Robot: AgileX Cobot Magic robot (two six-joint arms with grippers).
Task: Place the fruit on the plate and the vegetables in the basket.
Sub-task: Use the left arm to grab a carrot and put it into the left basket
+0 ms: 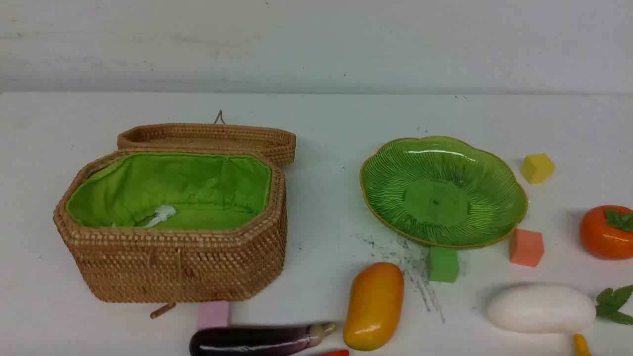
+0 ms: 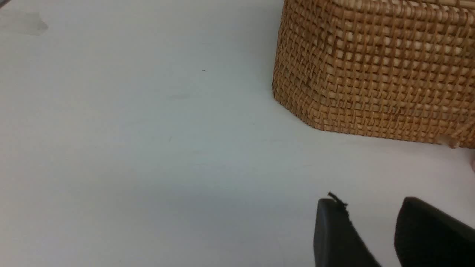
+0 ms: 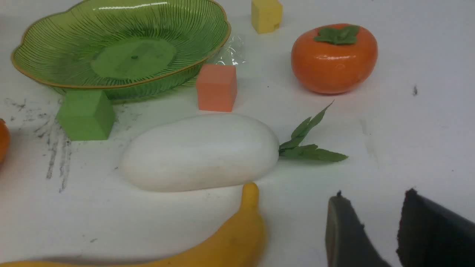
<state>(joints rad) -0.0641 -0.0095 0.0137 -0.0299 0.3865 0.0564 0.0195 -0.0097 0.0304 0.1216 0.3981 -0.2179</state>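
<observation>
Radish (image 3: 200,152) lies just ahead of the right fingers (image 3: 345,230), which stand partly apart and empty, as do the left fingers (image 2: 334,230) near the basket (image 2: 371,66), so a wider opening and a crosswise grip on its fat middle seems wise before lifting.

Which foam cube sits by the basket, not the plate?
The pink cube, at the basket's front; yellow cube, orange cube and green cube flank the plate.

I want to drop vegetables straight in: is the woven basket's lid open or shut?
Open. The woven tan rattan basket shows its bright green cloth lining from above, and its lid lies back behind it.
</observation>
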